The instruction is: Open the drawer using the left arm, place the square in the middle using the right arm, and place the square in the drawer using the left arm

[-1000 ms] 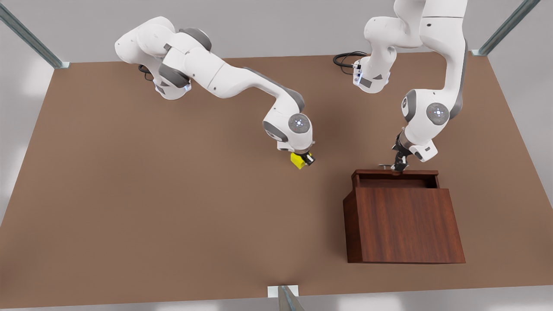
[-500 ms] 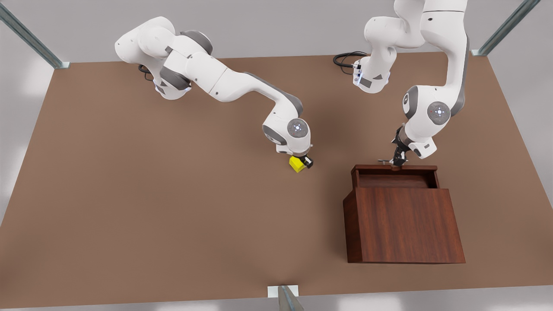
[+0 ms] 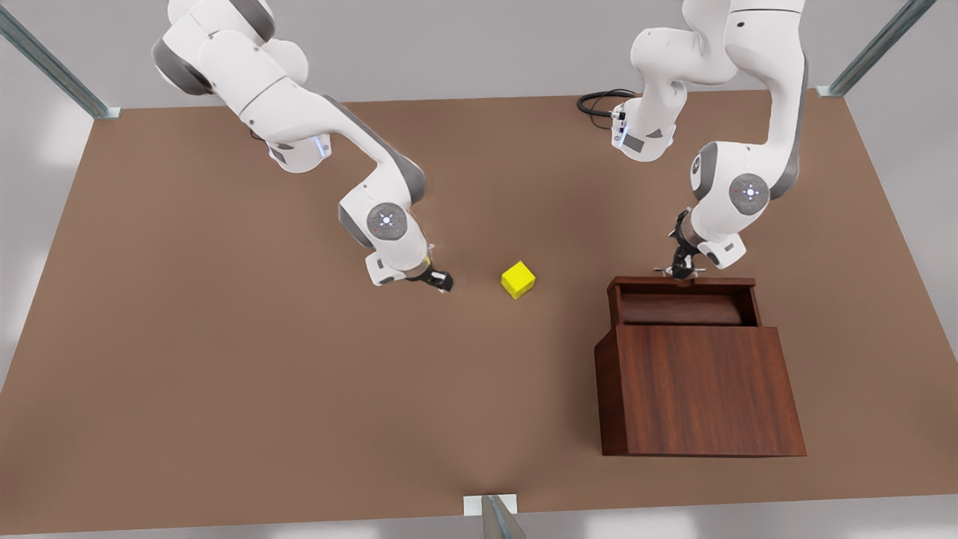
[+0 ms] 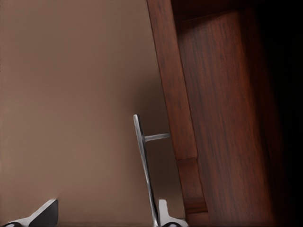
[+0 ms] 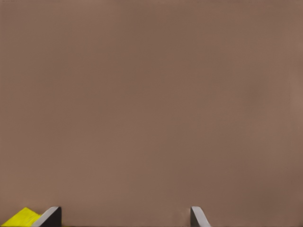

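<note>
Two arms work over the brown worktop (image 3: pixel 224 359). The cube (image 3: pixel 518 279) sits free mid-worktop, between the right gripper (image 3: pixel 440 282) and the drawer (image 3: pixel 682 299). Right fingers (image 5: pixel 47 217) are spread wide, empty, just beside the cube. The left gripper (image 3: pixel 679 271) is at the handle (image 4: pixel 143 161) of the partly open drawer, fingers (image 4: pixel 163 215) apart, one touching the bar.

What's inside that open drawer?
The drawer shows a bare wooden interior, nothing in it. Its rear part is hidden under the cabinet top. The yellow cube sits on the table.
</note>
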Tool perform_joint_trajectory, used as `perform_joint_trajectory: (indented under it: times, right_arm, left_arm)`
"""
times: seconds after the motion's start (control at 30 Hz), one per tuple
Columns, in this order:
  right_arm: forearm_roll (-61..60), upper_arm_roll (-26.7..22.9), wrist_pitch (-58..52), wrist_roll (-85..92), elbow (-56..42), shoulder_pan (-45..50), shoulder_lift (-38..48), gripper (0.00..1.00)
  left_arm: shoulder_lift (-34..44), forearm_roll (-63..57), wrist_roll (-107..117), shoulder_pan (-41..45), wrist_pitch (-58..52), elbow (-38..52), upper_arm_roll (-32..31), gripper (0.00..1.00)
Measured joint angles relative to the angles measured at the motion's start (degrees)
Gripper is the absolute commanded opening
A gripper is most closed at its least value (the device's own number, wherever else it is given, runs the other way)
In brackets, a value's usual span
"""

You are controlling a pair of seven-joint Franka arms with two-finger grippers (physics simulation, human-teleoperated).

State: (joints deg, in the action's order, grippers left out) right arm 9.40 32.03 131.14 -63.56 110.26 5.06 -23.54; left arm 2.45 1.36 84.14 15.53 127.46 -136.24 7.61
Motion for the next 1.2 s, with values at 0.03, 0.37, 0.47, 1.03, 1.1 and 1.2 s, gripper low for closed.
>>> perform_joint_trajectory:
  times: [0.03,0.37,0.47,1.03,1.1,1.2]
  right_arm:
    - [0.0,0.0,-0.3,4.0,2.9,-3.0,2.1,1.0]
    - [-4.3,-0.1,-28.7,48.3,-11.8,-26.6,13.2,1.0]
    - [-4.4,-0.2,-35.0,62.9,-19.7,-28.4,12.7,1.0]
    - [-4.4,-0.2,-32.5,65.5,-19.0,-29.6,12.1,1.0]
    - [-4.4,-0.2,-32.6,65.6,-19.0,-30.0,12.1,1.0]
    - [-4.4,-0.1,-32.6,65.6,-19.0,-30.4,12.1,1.0]
  left_arm:
    - [0.3,0.0,0.5,0.6,-0.2,-0.1,0.0,1.0]
    - [2.8,-0.1,11.1,5.9,-9.7,10.4,-1.9,1.0]
    - [-10.3,0.9,7.3,-0.8,-23.0,39.8,-15.4,1.0]
    - [-28.3,-5.2,-88.7,7.7,5.2,27.0,-27.1,1.0]
    - [-29.5,-5.2,-89.4,7.8,6.0,27.0,-27.1,1.0]
    - [-30.8,-6.5,-96.4,7.8,6.8,27.0,-26.3,1.0]
